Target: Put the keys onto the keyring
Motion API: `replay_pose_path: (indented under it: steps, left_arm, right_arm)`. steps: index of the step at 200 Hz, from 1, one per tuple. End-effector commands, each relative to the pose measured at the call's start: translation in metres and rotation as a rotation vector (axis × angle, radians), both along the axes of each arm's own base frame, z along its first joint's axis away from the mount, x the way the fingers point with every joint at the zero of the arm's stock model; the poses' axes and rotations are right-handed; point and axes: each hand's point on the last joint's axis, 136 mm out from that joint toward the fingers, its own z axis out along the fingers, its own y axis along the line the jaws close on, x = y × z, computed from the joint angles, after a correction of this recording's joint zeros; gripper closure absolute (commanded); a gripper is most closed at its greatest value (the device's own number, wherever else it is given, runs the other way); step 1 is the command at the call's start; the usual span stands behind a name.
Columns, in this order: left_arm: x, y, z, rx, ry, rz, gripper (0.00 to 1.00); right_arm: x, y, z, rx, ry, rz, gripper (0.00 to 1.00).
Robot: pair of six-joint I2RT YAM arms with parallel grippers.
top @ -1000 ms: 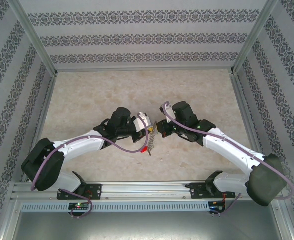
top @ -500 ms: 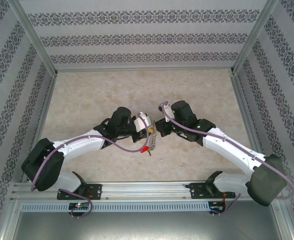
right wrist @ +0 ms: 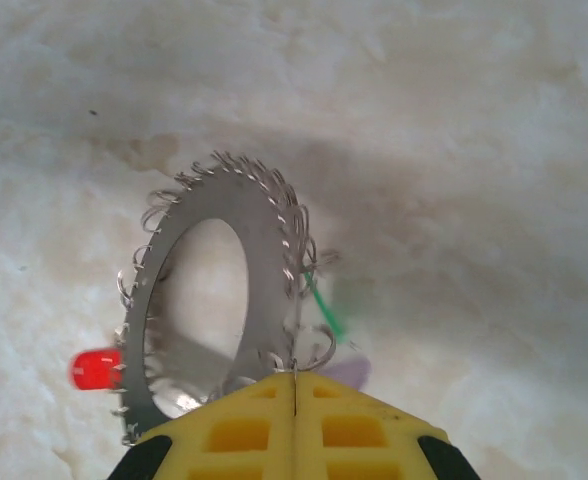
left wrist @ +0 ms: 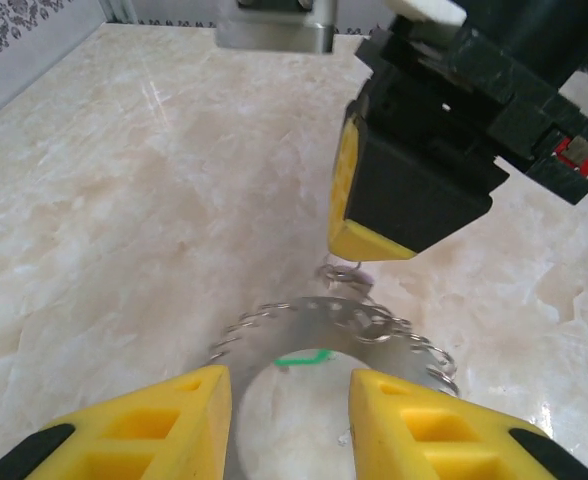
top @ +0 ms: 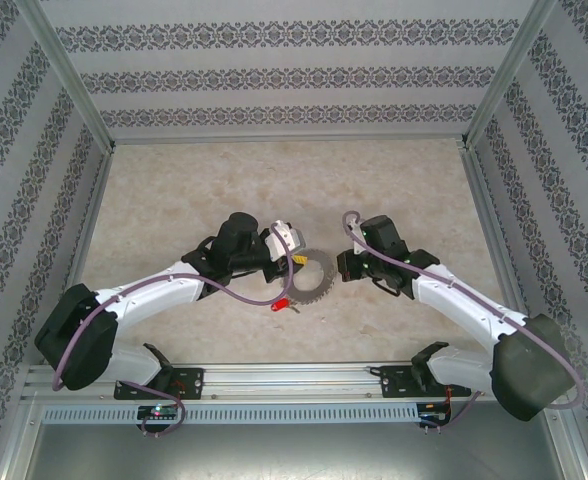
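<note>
Two robot arms reach in from the near edge of a marble-patterned table. The keyring, a flat grey metal ring fringed with wire loops, hangs tilted above the table's middle, slightly toward the near edge, between the two grippers. The left gripper sits at the ring's far-left rim, its yellow fingers parted and gripping nothing. The right gripper, just right of the ring, has its fingers pressed fully together and holds the ring by its edge. Of the keys, a red tag lies at the ring's near-left rim, while a green tag and a lilac tag lie close against the ring
</note>
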Motion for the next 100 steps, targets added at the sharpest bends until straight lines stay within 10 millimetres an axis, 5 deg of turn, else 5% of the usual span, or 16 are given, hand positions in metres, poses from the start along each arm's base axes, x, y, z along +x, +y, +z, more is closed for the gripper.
replay_pose_path:
  steps: [1,45,66,82,100]
  left_arm:
    - [0.002,-0.002,0.010,-0.027,-0.017,0.024,0.63]
    - [0.009,0.005,0.006,-0.013,-0.008,0.091,0.63]
    - [0.012,0.011,0.005,-0.024,0.008,0.137,0.63]
    - [0.012,0.014,0.001,-0.039,0.035,0.169,0.61]
    - [0.015,0.019,-0.004,-0.058,0.078,0.219,0.59]
  right_arm:
    - [-0.002,-0.005,-0.011,0.015,0.032,-0.039,1.00]
    - [-0.019,-0.022,-0.040,-0.037,0.129,-0.102,1.00]
    - [-0.031,-0.054,-0.061,-0.158,0.212,-0.217,0.67]
    - [-0.032,-0.074,-0.068,-0.213,0.244,-0.305,0.61]
    - [-0.022,-0.075,-0.062,-0.153,0.238,-0.338,0.56]
